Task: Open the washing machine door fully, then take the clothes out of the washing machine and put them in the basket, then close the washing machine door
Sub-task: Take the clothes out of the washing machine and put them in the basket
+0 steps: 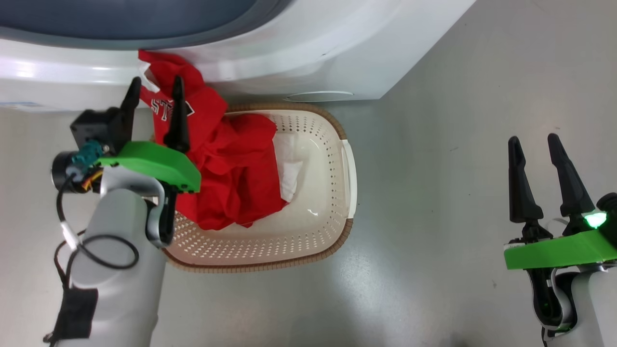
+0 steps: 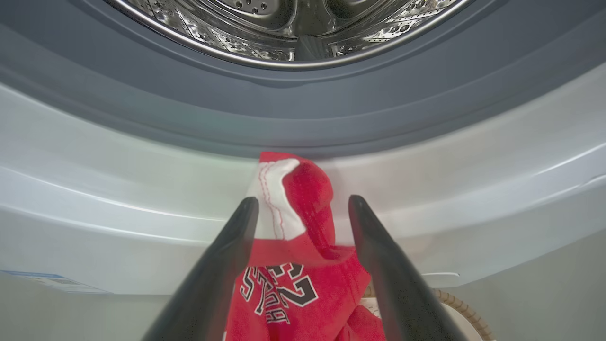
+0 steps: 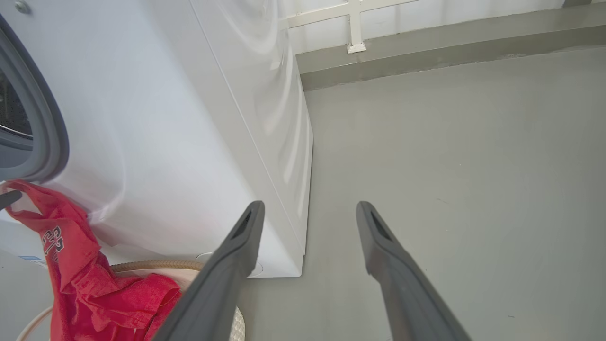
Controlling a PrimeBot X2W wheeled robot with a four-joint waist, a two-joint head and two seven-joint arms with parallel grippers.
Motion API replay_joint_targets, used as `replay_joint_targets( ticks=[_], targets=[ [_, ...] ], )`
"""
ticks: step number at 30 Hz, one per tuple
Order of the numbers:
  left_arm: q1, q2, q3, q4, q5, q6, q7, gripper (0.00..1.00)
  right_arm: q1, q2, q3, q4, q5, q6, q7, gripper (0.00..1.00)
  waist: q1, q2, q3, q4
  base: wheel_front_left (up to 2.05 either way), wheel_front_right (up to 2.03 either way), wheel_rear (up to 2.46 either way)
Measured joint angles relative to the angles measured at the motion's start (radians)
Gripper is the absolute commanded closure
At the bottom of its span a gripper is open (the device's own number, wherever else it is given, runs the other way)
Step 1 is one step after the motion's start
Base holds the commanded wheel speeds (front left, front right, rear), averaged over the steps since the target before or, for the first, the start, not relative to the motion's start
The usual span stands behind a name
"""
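Note:
The red clothes (image 1: 226,164) trail from the white washing machine's (image 1: 313,48) front lip down into the cream basket (image 1: 289,236) on the floor. One end, with a white patch and black lettering (image 2: 279,289), lies against the machine front just below the grey rubber ring (image 2: 303,109). My left gripper (image 1: 156,84) is open, its fingers (image 2: 236,237) on either side of that raised end (image 2: 303,203) without pinching it. The steel drum (image 2: 293,28) shows above. My right gripper (image 1: 532,140) is open and holds nothing, over bare floor well to the right. The door is out of view.
The basket stands tight against the machine's base, with a crumpled white cloth on its bottom. Grey floor (image 1: 458,193) stretches to the right of it. In the right wrist view the machine's white side (image 3: 265,118) runs back to a wall base (image 3: 426,57).

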Motion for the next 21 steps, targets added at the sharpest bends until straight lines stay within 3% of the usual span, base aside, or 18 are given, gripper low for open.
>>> replay_joint_targets(
  ticks=[1, 2, 4, 5, 15, 21],
  targets=[
    [-0.012, 0.0, 0.005, 0.019, 0.003, 0.0, 0.0, 0.05, -0.005, 0.001, 0.0, 0.0, 0.0, 0.0, 0.0, 0.0, 0.0, 0.0, 0.002, -0.002, 0.0, 0.0, 0.0],
    [-0.022, 0.0, 0.012, 0.036, 0.007, 0.0, 0.0, 0.28, -0.007, 0.001, 0.0, -0.001, 0.0, 0.0, 0.0, 0.0, 0.0, 0.0, 0.004, -0.004, 0.0, 0.0, 0.0],
    [-0.03, -0.001, 0.018, 0.05, 0.012, 0.0, 0.0, 0.86, -0.007, 0.002, 0.0, -0.001, 0.0, 0.0, 0.0, 0.0, -0.0001, 0.0, 0.006, -0.006, 0.0, 0.0, 0.0],
    [-0.037, -0.001, 0.026, 0.06, 0.018, -0.002, 0.0, 1.0, -0.007, 0.003, 0.0, -0.001, 0.0, 0.0, 0.0, 0.0, 0.0, 0.0, 0.008, -0.007, 0.0, 0.0, 0.0],
    [-0.015, -0.001, 0.05, 0.077, 0.056, -0.033, 0.0, 1.0, -0.007, 0.015, -0.002, -0.001, 0.0, 0.0, 0.0, 0.0, 0.0, 0.0, 0.011, -0.007, 0.0, 0.0, 0.0],
    [0.083, -0.001, -0.043, 0.126, 0.012, -0.056, 0.0, 1.0, -0.007, 0.016, -0.001, -0.001, 0.0, 0.0, 0.0, 0.0, -0.0001, 0.0, 0.012, -0.007, 0.0, 0.0, 0.0]
  ],
)
